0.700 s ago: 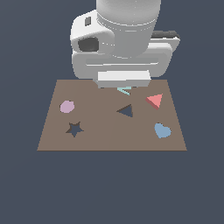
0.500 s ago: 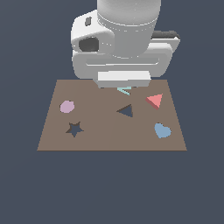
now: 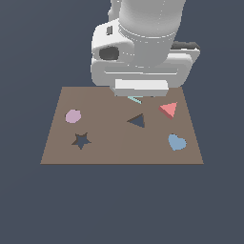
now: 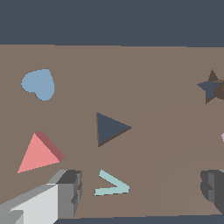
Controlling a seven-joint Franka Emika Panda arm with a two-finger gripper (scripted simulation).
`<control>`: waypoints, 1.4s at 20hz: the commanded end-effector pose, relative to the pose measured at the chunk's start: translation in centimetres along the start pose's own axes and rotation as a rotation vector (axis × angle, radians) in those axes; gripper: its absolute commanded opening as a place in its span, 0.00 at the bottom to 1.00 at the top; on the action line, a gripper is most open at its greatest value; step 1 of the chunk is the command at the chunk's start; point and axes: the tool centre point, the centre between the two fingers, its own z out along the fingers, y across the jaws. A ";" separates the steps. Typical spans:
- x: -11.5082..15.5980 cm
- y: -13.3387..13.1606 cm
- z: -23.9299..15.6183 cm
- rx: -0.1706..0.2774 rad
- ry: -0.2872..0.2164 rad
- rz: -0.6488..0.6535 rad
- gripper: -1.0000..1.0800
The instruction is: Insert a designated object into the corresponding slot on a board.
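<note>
The salmon-red triangular block [image 3: 168, 110] lies flat on the brown board [image 3: 109, 147], near its far right in the exterior view; it also shows in the wrist view [image 4: 38, 153]. The dark navy triangle slot [image 3: 137, 120] is in the board's middle, left of the block, and shows in the wrist view [image 4: 110, 128]. My gripper [image 4: 140, 190] is open and empty, with one finger [image 4: 65, 192] close to the block and the other [image 4: 212, 186] far across. It hangs above the board's far edge. In the exterior view the arm's white hand [image 3: 143, 62] hides the fingers.
A thin teal V shape [image 3: 135, 99] lies between the fingers [image 4: 111, 186]. A blue heart [image 3: 177, 142] sits near the board's right front. A pink round piece [image 3: 73, 116] and a dark star cut-out [image 3: 81, 140] are at the exterior view's left.
The white hand has shifted a little toward the exterior view's right. The pieces on the board have not moved.
</note>
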 end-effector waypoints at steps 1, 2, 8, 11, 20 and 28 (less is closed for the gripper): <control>-0.4 -0.9 0.7 0.002 -0.001 0.028 0.96; -0.6 -1.3 1.1 0.003 -0.001 0.042 0.96; -1.8 -4.4 3.5 0.009 -0.002 0.142 0.96; -2.3 -6.3 4.9 0.013 -0.003 0.200 0.96; -2.9 -10.7 8.2 0.021 -0.004 0.331 0.96; -2.8 -12.6 9.5 0.025 -0.005 0.385 0.96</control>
